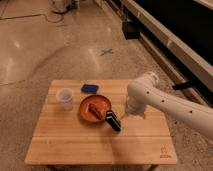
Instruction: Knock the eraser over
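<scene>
**Eraser tipping, nearly down**

Camera view: eraser (113, 120) leans mid-tabletop (75, 145) beside the orange plate (95, 108). Claw (125, 116) sits just right of it; its grip is open. One more leftward nudge should flatten it, I'd guess.

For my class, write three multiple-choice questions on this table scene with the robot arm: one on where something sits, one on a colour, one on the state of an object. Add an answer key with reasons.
1. Where is the white cup?
A. left of the orange plate
B. on the floor
C. on the blue pad

2. What colour is the plate?
A. green
B. orange
C. white

3. How does the dark eraser stand?
A. tilted on the wooden table
B. lifted in the air
C. inside the cup

Key: 1 A, the cup stands at the plate's left. 2 B, its rim is orange. 3 A, it leans beside the plate, just left of the gripper.
</scene>
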Action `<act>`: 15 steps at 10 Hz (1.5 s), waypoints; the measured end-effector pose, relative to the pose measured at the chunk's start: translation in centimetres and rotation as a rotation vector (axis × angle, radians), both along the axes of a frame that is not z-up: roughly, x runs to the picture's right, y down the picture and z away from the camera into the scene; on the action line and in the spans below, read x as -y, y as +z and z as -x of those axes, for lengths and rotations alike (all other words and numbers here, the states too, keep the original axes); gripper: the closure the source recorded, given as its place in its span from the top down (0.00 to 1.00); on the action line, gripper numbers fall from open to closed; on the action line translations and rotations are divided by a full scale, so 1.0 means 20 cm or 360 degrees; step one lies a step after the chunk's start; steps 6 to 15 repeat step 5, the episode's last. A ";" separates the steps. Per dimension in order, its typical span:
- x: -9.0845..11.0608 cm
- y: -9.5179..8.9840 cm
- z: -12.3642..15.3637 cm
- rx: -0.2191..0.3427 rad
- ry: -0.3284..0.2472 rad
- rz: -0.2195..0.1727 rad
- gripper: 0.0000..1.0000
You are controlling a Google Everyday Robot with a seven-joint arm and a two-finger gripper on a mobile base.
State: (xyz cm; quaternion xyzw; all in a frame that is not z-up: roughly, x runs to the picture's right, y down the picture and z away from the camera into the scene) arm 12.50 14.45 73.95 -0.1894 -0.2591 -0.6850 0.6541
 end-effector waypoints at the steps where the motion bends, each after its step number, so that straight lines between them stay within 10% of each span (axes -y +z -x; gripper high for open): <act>1: -0.01 -0.01 0.01 0.0018 -0.0005 0.0001 0.80; 15: -0.01 -0.01 0.02 0.0033 -0.0009 0.0002 0.80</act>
